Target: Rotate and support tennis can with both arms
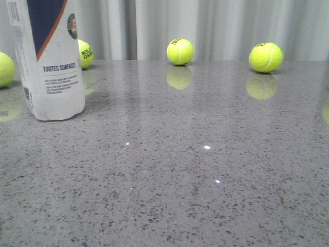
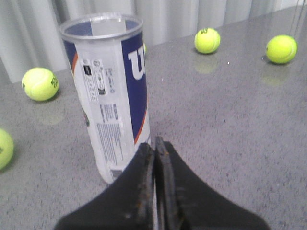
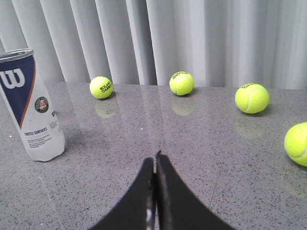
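While the tennis can (image 1: 50, 62) is stood upright at the table's (image 1: 205, 170) far left, the left gripper (image 2: 155, 143) is held just beside it, fingers pressed together on nothing; the right gripper (image 3: 156, 158) is likewise closed, empty, well apart from it.

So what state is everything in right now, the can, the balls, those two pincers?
Can: upright on the table, lid off, looks empty, untouched.
Left pincer: shut, holding nothing, close to the can.
Right pincer: shut, holding nothing, well away from the can.
Balls: loose on the table, apart from each other.
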